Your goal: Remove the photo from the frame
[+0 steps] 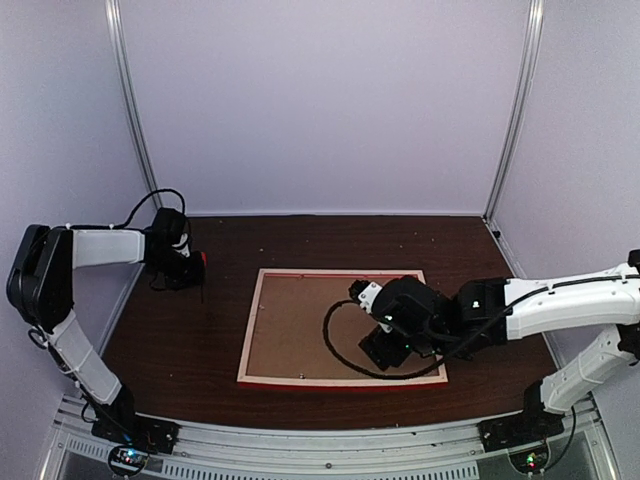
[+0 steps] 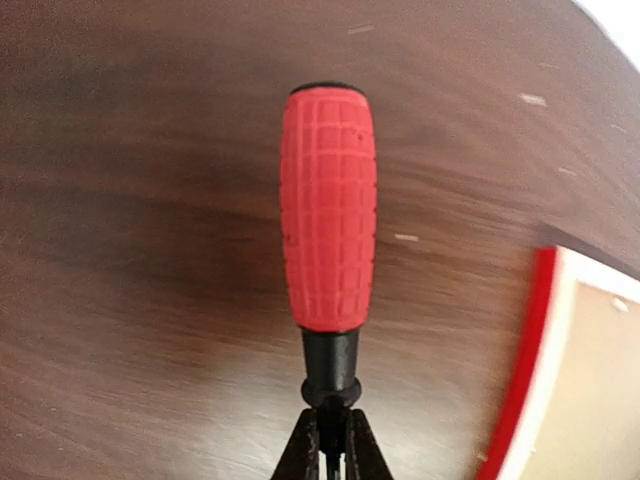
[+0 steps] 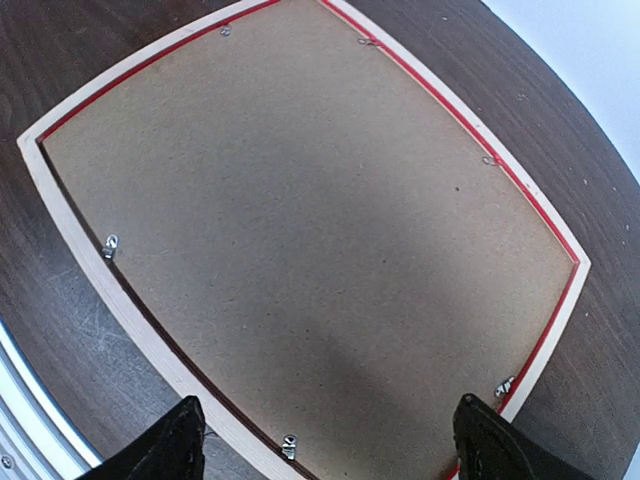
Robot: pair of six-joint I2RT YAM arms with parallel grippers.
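Brown backing board (image 3: pixel 300 220) fills the frame (image 1: pixel 254 325), which lies face down on the dark table (image 1: pixel 480 250) with its pale wood rim up and small metal tabs (image 3: pixel 110 245) along its inner edge. Your right gripper (image 3: pixel 335 445) hangs above the frame's near right part. Its fingers (image 3: pixel 185 445) are spread wide with nothing between them, and they are clear of the board. Your left gripper (image 2: pixel 330 445) is just beyond the frame's far left corner, apart from it. It is pinched tight on the black neck of a red-handled tool (image 2: pixel 327 210).
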